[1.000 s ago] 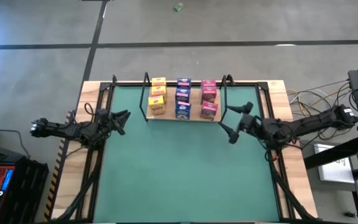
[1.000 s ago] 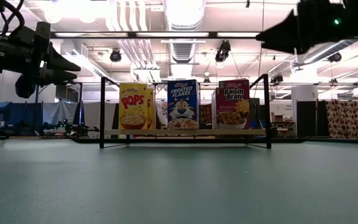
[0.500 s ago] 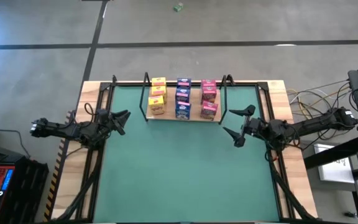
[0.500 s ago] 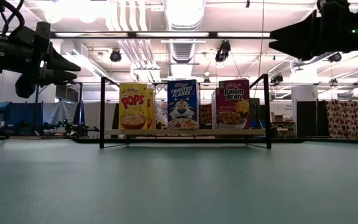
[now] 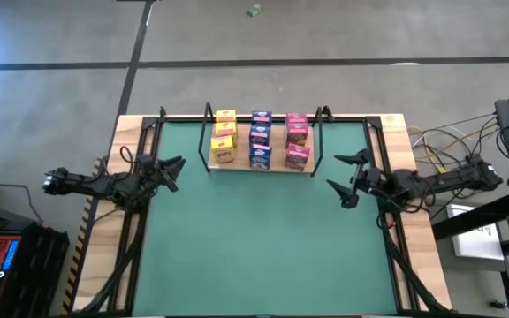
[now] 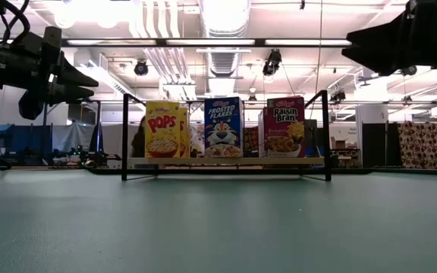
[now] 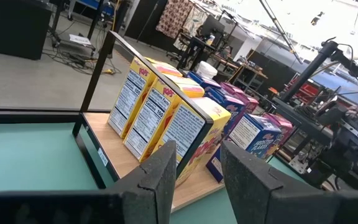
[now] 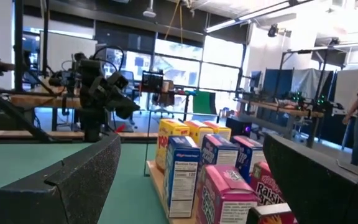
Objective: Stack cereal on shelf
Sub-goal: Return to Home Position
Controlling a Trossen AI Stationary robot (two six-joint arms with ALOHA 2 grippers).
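Nine cereal boxes are standing upright on the shelf (image 5: 239, 168), a light wood board with black wire uprights. The shelf is sitting at the back edge of the green mat (image 5: 254, 247), which is covering most of the wooden table (image 5: 411, 141). The boxes are forming three rows running front to back: the yellow boxes (image 5: 224, 137) on the side nearer the left arm, the blue boxes (image 5: 260, 139) in the middle, and the pink boxes (image 5: 296, 141) on the side nearer the right arm (in the low view only the front box of each row is showing its full face). The left gripper (image 5: 176, 174) is hovering over the mat's left edge, well apart from the shelf, its jaws standing apart with nothing between them. The right gripper (image 5: 332, 171) is hovering near the shelf's right end, touching neither the wire upright nor any box, its jaws spread wide and holding nothing. Both grippers are pointing inward across the mat, raised above the table surface.
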